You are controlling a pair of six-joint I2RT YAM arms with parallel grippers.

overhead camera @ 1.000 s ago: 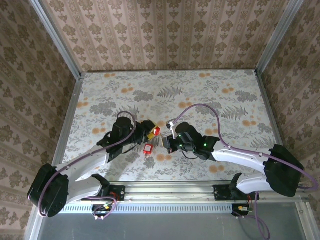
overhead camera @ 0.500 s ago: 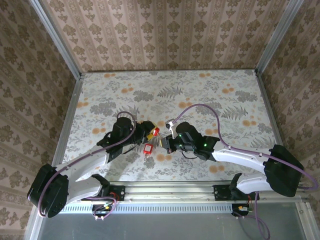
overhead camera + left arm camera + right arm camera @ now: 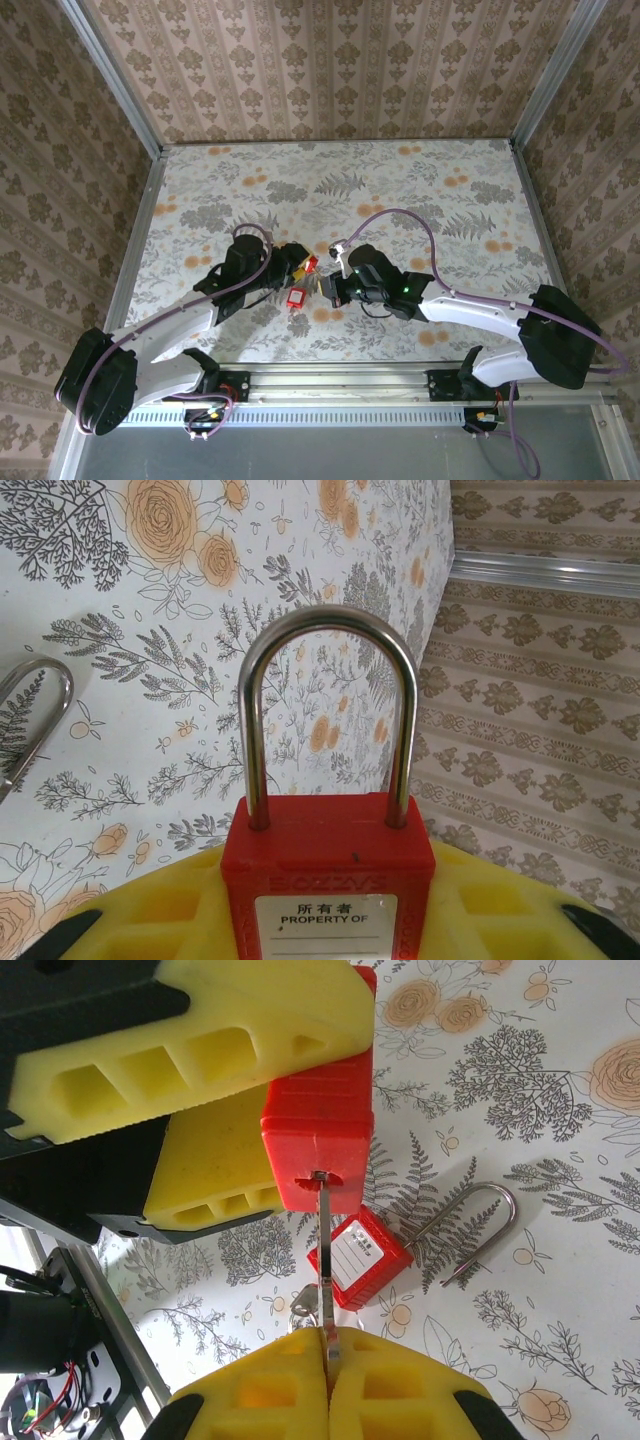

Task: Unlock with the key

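The right pincer is pressed together on the head of the key. The thin blade runs straight from its yellow pads to the keyway in the bottom face of the red padlock. The tip looks to be at or just inside the slot; how deep it sits I cannot tell. That is my first worry: the hold is on a narrow strip of metal, so if the blade enters at a slight angle, pushing on could make it twist or slide between the pads rather than seat.

Past the key, the left pincer is pinching the padlock's body and holding it off the table, with the steel shackle pointing away and seated in the body. When the key turns, the smooth plastic body may rotate with it in that grip, so the lock would not open, or it may slip out altogether.

Below and beyond, a second padlock lies flat. A dropped key would land close beside it and be awkward to pick up again.
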